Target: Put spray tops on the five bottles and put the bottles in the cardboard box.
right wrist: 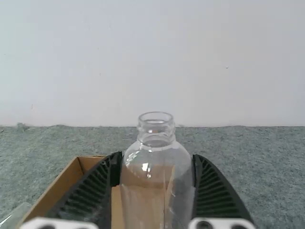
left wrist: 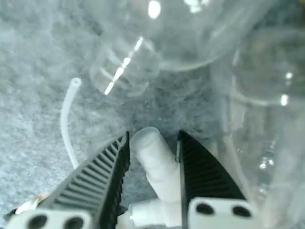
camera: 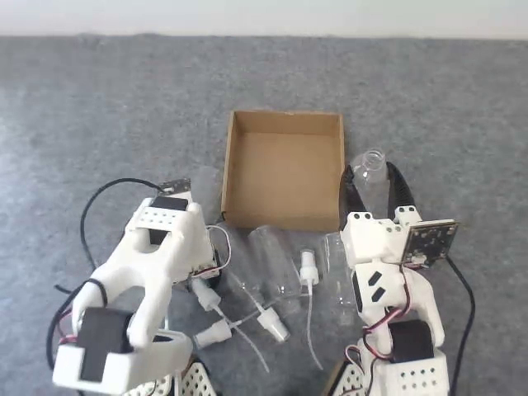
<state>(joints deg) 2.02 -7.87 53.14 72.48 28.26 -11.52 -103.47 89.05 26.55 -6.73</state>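
Pinching a clear bottle (right wrist: 155, 167) in the right hand (right wrist: 155, 160), 1 black finger against each side, bare neck pointing up. Held off the surface (camera: 99, 107), just outside the right wall of the box (camera: 283, 169), toward its front corner. Box open side up, brown floor bare.

Reaching around a white top (left wrist: 159, 171) with the left hand (left wrist: 153, 139), ribbed fingers close to both its sides, low over the grey surface in front of the box. Just past that hand in the left wrist view: the threaded neck (left wrist: 124, 71) of a bottle lying on its side, and a thin tube (left wrist: 66, 119) curving over the felt.

From the high view, between the left arm (camera: 157, 247) and right arm (camera: 384, 264): 2nd bottle (camera: 276, 256) and 3rd bottle (camera: 338, 264) lying in front of the box. Between them a loose top (camera: 309, 268), its tube trailing toward the arms' bases. Nearer the bases, 2 more: a 3rd top (camera: 272, 323) and a 4th top (camera: 213, 334), near each other.
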